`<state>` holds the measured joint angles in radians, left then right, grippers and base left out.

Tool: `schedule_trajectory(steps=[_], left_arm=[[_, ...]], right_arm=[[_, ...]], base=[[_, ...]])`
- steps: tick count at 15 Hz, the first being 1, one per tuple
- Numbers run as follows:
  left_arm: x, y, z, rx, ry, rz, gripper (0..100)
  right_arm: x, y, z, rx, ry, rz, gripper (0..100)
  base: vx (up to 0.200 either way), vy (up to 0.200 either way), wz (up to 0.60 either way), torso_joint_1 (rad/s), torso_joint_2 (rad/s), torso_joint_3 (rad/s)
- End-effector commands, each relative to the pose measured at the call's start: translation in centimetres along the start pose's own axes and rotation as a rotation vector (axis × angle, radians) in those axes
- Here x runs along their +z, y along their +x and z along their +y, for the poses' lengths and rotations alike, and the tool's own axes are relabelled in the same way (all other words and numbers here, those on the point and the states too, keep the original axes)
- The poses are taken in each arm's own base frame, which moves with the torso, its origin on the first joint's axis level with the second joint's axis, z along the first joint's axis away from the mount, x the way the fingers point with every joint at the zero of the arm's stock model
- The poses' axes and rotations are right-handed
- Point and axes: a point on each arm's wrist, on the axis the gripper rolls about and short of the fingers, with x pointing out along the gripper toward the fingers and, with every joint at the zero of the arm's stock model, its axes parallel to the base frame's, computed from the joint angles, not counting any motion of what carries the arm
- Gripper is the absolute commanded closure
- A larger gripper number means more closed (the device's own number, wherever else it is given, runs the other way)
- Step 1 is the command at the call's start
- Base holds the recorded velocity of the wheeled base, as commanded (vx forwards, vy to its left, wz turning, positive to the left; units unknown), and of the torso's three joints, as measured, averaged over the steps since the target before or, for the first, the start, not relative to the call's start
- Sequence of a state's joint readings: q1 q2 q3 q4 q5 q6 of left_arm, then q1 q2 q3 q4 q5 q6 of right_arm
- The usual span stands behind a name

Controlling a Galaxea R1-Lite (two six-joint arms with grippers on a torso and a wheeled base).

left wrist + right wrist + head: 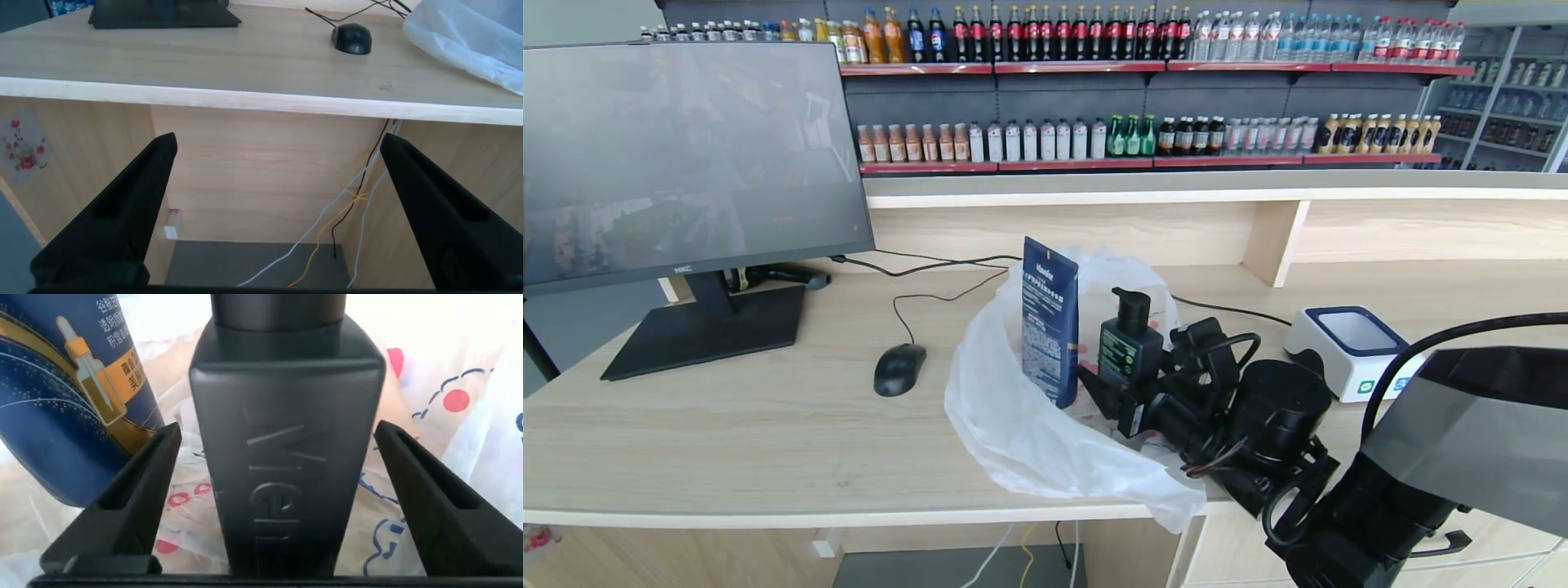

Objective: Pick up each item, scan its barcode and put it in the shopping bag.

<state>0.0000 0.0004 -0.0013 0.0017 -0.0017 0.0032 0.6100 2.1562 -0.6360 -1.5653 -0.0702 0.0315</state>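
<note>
- The right gripper (278,429) sits inside the mouth of the shopping bag (1013,425), its two black fingers (114,514) spread wide to either side of the pump bottle (1129,349).
- The bottle stands upright between those fingers. The fingertips come level with its sides, but they do not press on it.
- The bottle is dark, almost black, with a square-shouldered body. Raised lettering runs up the side nearest the right wrist camera.
- From the head view it carries a black pump head on top and a label with green and white print on its front face.
- Just beside it, on the robot's left, a blue pouch (1049,327) stands upright in the same bag, taller than the bottle. It has fine white print and a gold dropper drawing.
- The bag is thin white plastic with red and blue print. It lies crumpled open on the wooden counter (768,441), and one fold hangs over the front edge.
- A white barcode scanner (1347,347) sits on the counter to the robot's right of the bag, apart from it.
- A black mouse (899,368) and a monitor (686,155) stand further to the left.
- The left gripper (278,139) hangs below the counter's front edge, its fingers spread with nothing between them.
</note>
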Motion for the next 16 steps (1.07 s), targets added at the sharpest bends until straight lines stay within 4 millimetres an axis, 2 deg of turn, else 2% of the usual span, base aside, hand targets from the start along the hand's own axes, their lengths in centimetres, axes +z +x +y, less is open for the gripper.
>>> schedule_trajectory(steps=[1, 6, 9, 13, 16], left_arm=[[0.0, 0.0, 0.0, 0.0, 0.0, -0.001, 0], [0.0, 0.0, 0.0, 0.0, 0.0, -0.001, 0], [0.0, 0.0, 0.0, 0.0, 0.0, 0.001, 0], [0.0, 0.0, 0.0, 0.0, 0.0, -0.001, 0], [0.0, 0.0, 0.0, 0.0, 0.0, -0.001, 0]], right_arm=[[0.6, -0.1, 0.0, -0.001, 0.005, -0.021, 0], [1.6, -0.6, 0.0, 0.0, 0.01, -0.044, 0], [3.0, -2.1, 0.0, 0.004, 0.01, -0.06, 0], [6.5, -5.0, -0.2, 0.003, 0.004, -0.139, 0], [10.1, -7.2, -0.4, -0.004, -0.03, -0.257, 0]], base=[[0.0, 0.0, 0.0, 0.0, 0.0, 0.0], [0.0, 0.0, 0.0, 0.0, 0.0, 0.0], [0.0, 0.0, 0.0, 0.0, 0.0, 0.0], [0.0, 0.0, 0.0, 0.0, 0.0, 0.0], [0.0, 0.0, 0.0, 0.0, 0.0, 0.0]])
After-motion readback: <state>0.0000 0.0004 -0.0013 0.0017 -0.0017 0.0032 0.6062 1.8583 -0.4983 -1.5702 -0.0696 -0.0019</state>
